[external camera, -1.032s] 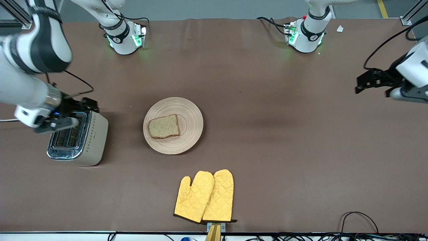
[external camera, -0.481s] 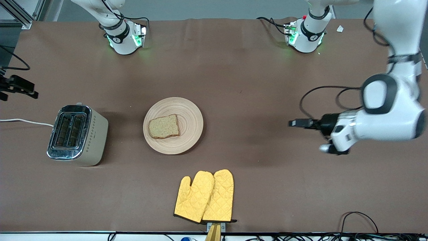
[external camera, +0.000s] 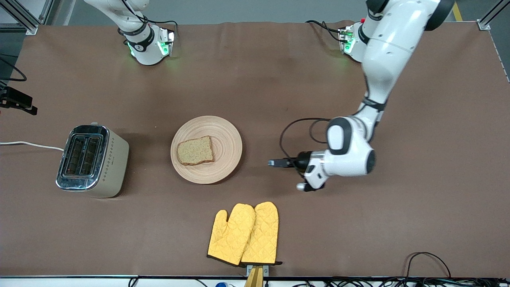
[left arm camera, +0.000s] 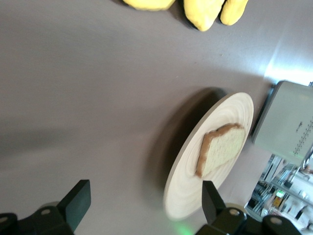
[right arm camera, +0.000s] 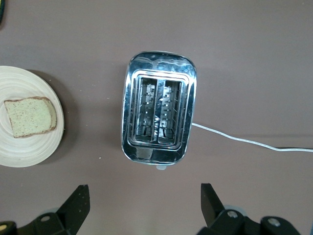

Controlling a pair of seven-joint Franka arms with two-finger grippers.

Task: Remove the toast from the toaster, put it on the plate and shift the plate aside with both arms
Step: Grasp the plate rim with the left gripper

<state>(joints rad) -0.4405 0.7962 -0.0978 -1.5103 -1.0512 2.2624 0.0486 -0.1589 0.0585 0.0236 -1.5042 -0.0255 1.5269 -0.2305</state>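
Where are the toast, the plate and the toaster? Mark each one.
toast (external camera: 195,150), front view, middle of the slice's top face
plate (external camera: 227,137), front view, bare wood beside the slice
toaster (right arm camera: 159,115), right wrist view, top between the two slots

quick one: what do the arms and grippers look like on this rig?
Both arms are glossy white with rounded shells and black bands at the joints. The left arm trails a looped black cable near its wrist. Green lights glow at both bases. The left gripper and right gripper are black, each with two flat dark fingers.
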